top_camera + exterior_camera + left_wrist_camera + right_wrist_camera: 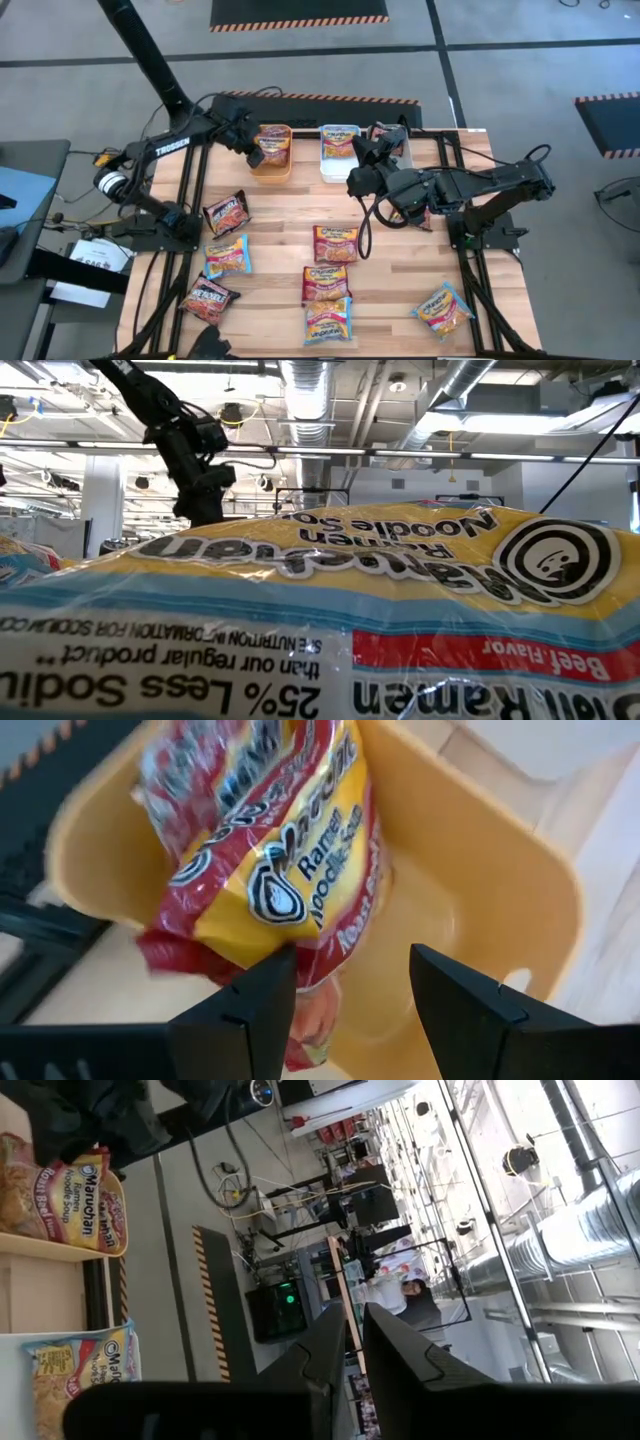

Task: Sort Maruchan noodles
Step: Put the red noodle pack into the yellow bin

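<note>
My left gripper [345,990] hangs spread over the orange bin [271,165], a red packet [265,850] lying loose inside. My right gripper [345,1340], pressed together and empty, waits beside the white bin [338,170]. Other packets [335,243] lie scattered on the table [400,280].

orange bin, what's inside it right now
A maroon-and-yellow Maruchan packet lies tilted in the orange bin, just ahead of the open left gripper. Another wrapper's edge peeks out beneath it; the bin floor under them is covered.
</note>
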Tool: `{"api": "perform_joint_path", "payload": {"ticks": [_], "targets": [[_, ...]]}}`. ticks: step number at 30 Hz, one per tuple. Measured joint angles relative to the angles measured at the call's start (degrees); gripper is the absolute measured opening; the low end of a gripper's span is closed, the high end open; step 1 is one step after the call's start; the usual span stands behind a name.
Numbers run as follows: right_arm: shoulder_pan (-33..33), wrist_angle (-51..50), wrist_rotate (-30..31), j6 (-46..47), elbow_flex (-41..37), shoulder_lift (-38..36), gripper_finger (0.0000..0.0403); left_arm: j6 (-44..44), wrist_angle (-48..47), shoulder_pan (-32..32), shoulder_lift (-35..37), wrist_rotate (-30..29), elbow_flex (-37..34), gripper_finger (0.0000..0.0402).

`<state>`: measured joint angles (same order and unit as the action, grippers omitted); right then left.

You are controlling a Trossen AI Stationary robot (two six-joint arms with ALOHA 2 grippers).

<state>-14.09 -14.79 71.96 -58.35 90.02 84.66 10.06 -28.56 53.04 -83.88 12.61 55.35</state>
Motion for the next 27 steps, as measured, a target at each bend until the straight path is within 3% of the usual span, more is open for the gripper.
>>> {"api": "perform_joint_path", "payload": {"ticks": [5, 27], "targets": [[0.0, 0.02, 0.0, 0.0, 0.0, 0.0, 0.0066, -0.1, 0.12, -0.02, -1.51, -3.3, 0.04, 0.0181], [0.0, -0.2, -0.02, -0.04, 0.0, -0.01, 0.0066, -0.69, 0.29, -0.71, -2.55, -1.12, 1.26, 0.0181]]}}
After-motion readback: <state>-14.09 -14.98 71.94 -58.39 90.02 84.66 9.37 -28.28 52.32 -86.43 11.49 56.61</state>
